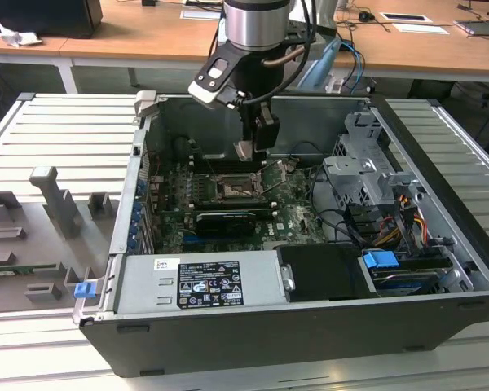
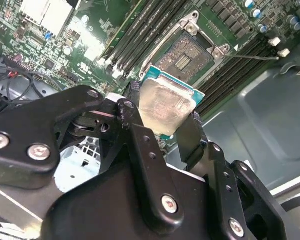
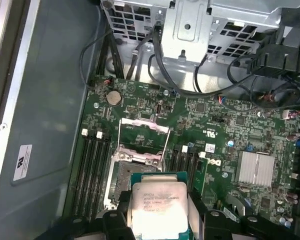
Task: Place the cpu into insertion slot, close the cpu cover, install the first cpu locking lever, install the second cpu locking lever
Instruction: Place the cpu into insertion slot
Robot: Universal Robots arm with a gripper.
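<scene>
The arm (image 1: 257, 24) reaches down into the open computer case (image 1: 228, 326), which lies on the ribbed surface (image 1: 57, 130). Its fingers (image 2: 190, 134) are closed partway and pinch the cpu (image 2: 165, 105) by two opposite edges; its silvery top is plain to see in both wrist views. The cpu hangs clear of the green board (image 3: 210, 120), above the insertion slot (image 3: 122, 180) and not yet seated. The slot lies bare, with the cpu cover (image 3: 144, 125) swung up and open at one end of it. A thin locking lever (image 2: 250, 56) stands loose beside the slot. Long black memory slots (image 3: 92, 170) flank it on both sides.
</scene>
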